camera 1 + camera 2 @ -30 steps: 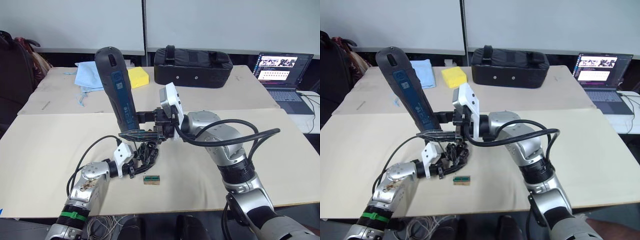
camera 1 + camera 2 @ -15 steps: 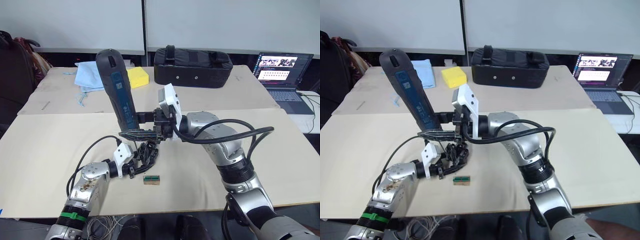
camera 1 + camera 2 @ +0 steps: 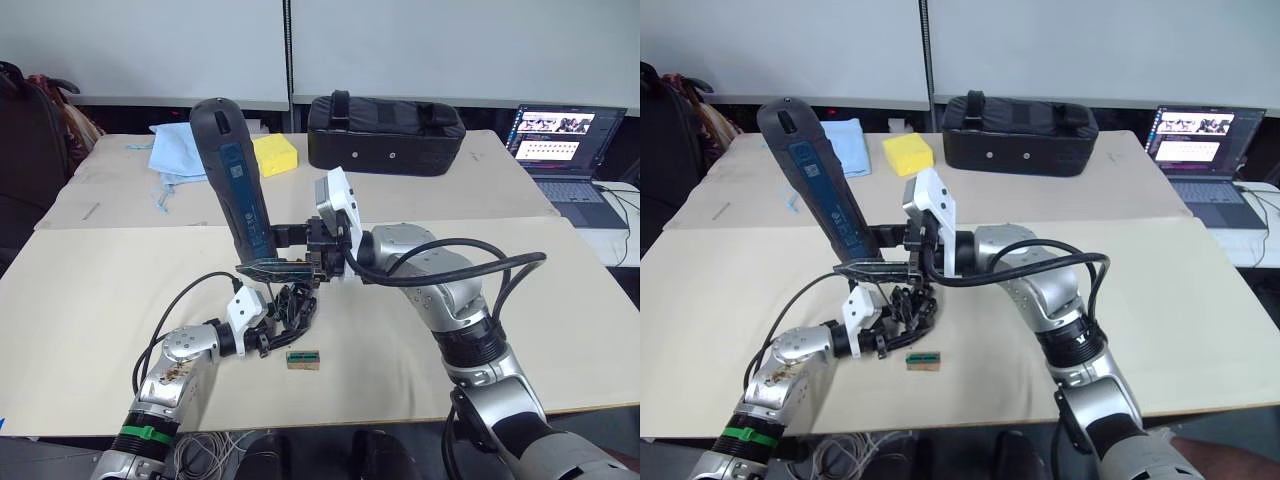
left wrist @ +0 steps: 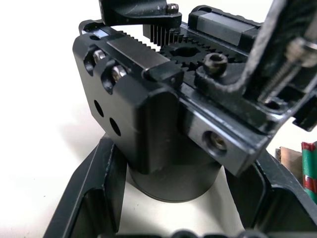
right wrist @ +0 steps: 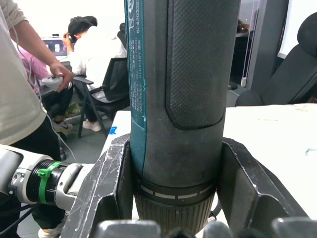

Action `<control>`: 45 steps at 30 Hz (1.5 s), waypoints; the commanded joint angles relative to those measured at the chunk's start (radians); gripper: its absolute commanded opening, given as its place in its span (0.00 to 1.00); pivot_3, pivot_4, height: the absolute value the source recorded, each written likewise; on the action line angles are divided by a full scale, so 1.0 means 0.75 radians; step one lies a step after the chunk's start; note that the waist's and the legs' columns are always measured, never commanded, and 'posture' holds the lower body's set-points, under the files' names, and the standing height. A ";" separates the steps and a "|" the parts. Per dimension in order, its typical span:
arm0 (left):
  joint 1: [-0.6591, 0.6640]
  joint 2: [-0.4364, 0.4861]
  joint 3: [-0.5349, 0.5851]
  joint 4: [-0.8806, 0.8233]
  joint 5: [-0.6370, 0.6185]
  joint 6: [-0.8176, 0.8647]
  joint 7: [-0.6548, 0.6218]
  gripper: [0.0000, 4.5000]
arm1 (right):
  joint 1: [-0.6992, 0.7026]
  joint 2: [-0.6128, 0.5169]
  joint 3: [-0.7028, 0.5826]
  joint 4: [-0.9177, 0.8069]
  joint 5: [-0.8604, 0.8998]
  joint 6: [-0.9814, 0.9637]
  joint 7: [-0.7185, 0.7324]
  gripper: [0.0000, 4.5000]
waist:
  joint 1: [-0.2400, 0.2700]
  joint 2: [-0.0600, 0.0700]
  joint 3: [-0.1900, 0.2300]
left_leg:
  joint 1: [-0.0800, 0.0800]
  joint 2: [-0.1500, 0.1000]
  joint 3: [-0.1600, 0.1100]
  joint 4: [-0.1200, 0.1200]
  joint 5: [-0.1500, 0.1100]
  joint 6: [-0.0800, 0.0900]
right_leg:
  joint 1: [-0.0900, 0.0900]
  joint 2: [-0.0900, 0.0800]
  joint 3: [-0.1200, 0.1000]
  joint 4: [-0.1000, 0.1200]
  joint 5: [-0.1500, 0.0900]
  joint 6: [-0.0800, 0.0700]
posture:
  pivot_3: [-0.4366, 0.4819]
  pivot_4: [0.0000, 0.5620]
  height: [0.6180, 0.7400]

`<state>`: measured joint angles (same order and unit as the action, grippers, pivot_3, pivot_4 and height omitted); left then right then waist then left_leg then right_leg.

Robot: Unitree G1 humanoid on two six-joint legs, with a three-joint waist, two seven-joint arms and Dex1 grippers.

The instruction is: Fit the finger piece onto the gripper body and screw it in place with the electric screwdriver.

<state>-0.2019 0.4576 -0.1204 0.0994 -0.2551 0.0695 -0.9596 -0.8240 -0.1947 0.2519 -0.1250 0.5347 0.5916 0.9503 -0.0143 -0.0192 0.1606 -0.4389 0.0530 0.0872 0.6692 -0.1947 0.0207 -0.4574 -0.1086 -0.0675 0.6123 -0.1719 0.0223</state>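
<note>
The electric screwdriver [image 3: 236,178], clamped in the right tool [image 3: 283,268], has moved down a little with it. The right tool with its white block has edged a touch away from the bag, toward the gripper body [image 3: 291,305] below it. No other change shows.

Little legible txt; print on electric screwdriver [image 5: 136,74] partly readable, laptop screen [image 3: 565,135] unreadable.
</note>
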 commanded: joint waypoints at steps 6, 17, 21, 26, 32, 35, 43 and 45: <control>0.048 0.009 -0.035 0.030 0.019 0.054 -0.013 0.52 | -0.044 0.022 -0.057 -0.046 0.047 0.018 -0.012 0.43 | 0.000 0.000 0.000 | 0.000 0.000 0.000 0.000 0.000 0.000 | 0.000 0.000 0.000 0.000 0.000 0.000 | 0.48 0.27 1.00; 0.052 0.008 -0.037 0.025 0.018 0.055 -0.008 0.52 | -0.030 0.014 -0.044 -0.017 -0.002 -0.033 -0.006 0.43 | 0.000 0.000 0.000 | 0.000 0.000 0.000 0.000 0.000 0.000 | 0.000 0.000 0.000 0.000 0.000 0.001 | 0.48 0.27 1.00; 0.051 0.009 -0.036 0.025 0.017 0.057 -0.010 0.52 | -0.021 0.015 -0.038 -0.001 -0.031 -0.077 -0.006 0.43 | 0.000 0.000 0.000 | 0.000 0.000 0.000 0.000 0.000 0.000 | 0.000 0.000 0.000 0.000 0.001 0.001 | 0.48 0.27 1.00; 0.050 0.011 -0.034 0.026 0.016 0.058 -0.010 0.52 | 0.017 -0.009 -0.022 0.000 -0.070 -0.122 0.015 0.43 | 0.000 0.000 0.000 | 0.000 0.000 0.000 0.000 0.000 0.000 | 0.000 0.000 0.000 0.000 0.001 0.001 | 0.48 0.27 1.00; 0.049 0.015 -0.033 0.028 0.015 0.059 -0.014 0.52 | 0.052 -0.021 -0.031 -0.015 -0.053 -0.109 0.002 0.43 | 0.000 0.000 0.000 | 0.000 0.000 0.000 0.000 0.000 0.000 | 0.000 0.000 0.000 0.000 0.001 0.002 | 0.48 0.27 1.00; 0.043 0.017 -0.033 0.036 0.015 0.057 -0.018 0.52 | 0.058 -0.011 -0.039 -0.023 -0.026 -0.077 -0.013 0.43 | 0.000 0.000 0.000 | 0.001 0.000 0.000 0.000 0.000 0.000 | 0.000 0.000 0.000 0.000 0.001 0.002 | 0.48 0.27 1.00; 0.038 0.021 -0.030 0.042 0.016 0.053 -0.022 0.52 | 0.079 -0.017 -0.020 -0.019 -0.035 -0.061 -0.052 0.43 | 0.000 0.000 0.000 | 0.001 0.000 0.000 0.000 0.000 0.000 | 0.001 0.000 0.000 0.000 0.001 0.001 | 0.48 0.27 1.00; 0.041 0.024 -0.028 0.039 0.015 0.054 -0.023 0.52 | 0.084 -0.024 -0.014 -0.017 -0.043 -0.053 -0.062 0.43 | 0.000 0.000 0.000 | 0.001 0.000 0.000 0.000 0.000 0.000 | 0.001 0.000 0.000 0.000 0.001 0.001 | 0.48 0.27 1.00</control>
<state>-0.2049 0.4598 -0.1201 0.0978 -0.2566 0.0719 -0.9558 -0.7671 -0.2016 0.2472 -0.1223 0.5141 0.5326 0.9194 -0.0142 -0.0192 0.1605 -0.4380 0.0529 0.0874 0.6691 -0.1947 0.0207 -0.4569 -0.1085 -0.0675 0.6126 -0.1714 0.0234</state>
